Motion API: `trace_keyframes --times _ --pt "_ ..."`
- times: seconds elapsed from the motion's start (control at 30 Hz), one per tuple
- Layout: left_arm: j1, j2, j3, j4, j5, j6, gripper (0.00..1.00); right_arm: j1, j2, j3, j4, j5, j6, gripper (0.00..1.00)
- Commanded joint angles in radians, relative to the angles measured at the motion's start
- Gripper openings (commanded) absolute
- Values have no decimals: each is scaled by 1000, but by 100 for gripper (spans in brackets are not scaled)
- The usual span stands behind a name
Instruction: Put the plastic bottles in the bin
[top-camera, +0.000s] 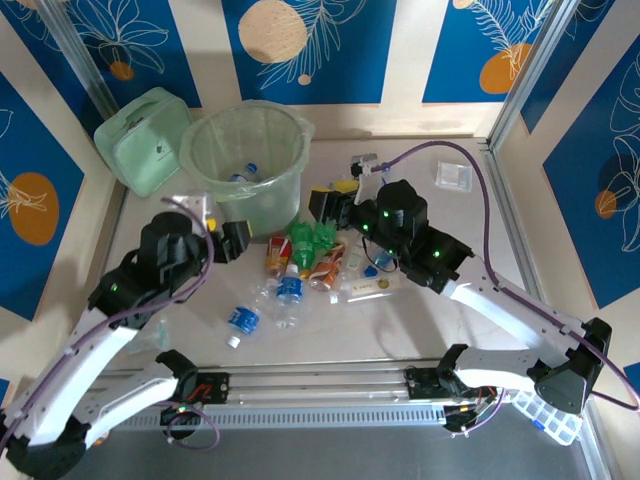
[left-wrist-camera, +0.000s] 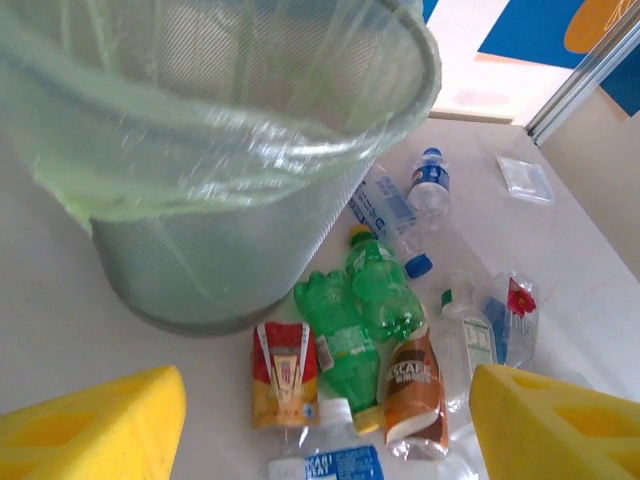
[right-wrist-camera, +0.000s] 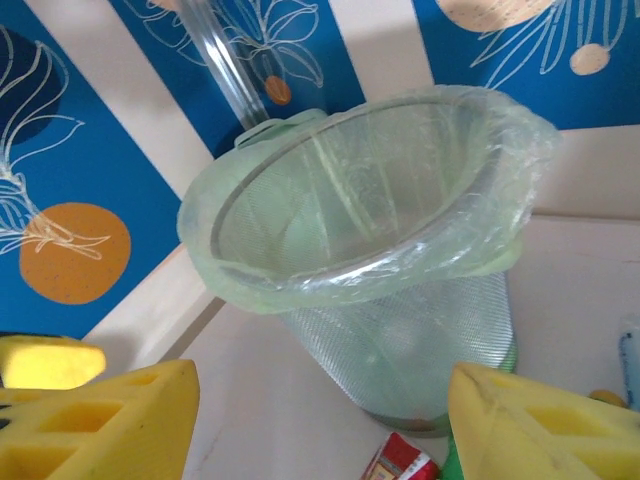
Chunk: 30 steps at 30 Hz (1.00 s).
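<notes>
- Hovering the left gripper (top-camera: 232, 241) just beside the bin (top-camera: 262, 205), jaws spread and grasping nothing, seemingly to come down on the pile at the bin's foot
- Looking down from the left wrist past yellow fingers (left-wrist-camera: 100, 425) onto two green bottles (left-wrist-camera: 350, 330), a red-labelled bottle (left-wrist-camera: 283, 375) and a brown-labelled bottle (left-wrist-camera: 412, 385), all flat on the table (left-wrist-camera: 45, 300) and touching one another, so likely awkward to single out
- Holding the right gripper (top-camera: 328, 204) at the far side of the same pile, released and empty too, aimed at the bin's pale green plastic liner (right-wrist-camera: 330, 270)
- Lying in the bottom of the bin: one blue-labelled bottle (top-camera: 245, 176), judged as already delivered
- Lying loose nearer the arm bases: two clear bottles with blue labels (top-camera: 289, 290), well apart from the bin, probably lower priority than the pile
- Standing behind and left of the bin: a pale green boxy container (top-camera: 145, 140), not the target
- Judging the task as early, with most bottles on the table and both grippers free to pick
</notes>
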Motion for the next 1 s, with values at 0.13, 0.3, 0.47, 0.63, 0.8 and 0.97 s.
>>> trace_keyframes --times 0.13,0.3,0.47,0.63,0.8,0.97 --pt "-6 -118 -230 109 129 -129 75 58 71 0 -7 52 -52 67" --pt "-6 -142 -331 122 148 -288 73 29 91 -43 -99 88 27 67" --pt "-5 -142 -359 34 1 -406 75 16 53 -123 -288 221 301 67" --pt "-6 -136 -432 91 -67 -434 75 13 53 -125 -656 374 766 66" --pt "-6 -157 -496 142 -23 -447 76 12 85 -117 -917 380 1117 70" --pt "-5 -257 -538 157 -21 -434 77 -14 53 -228 -875 291 1274 83"
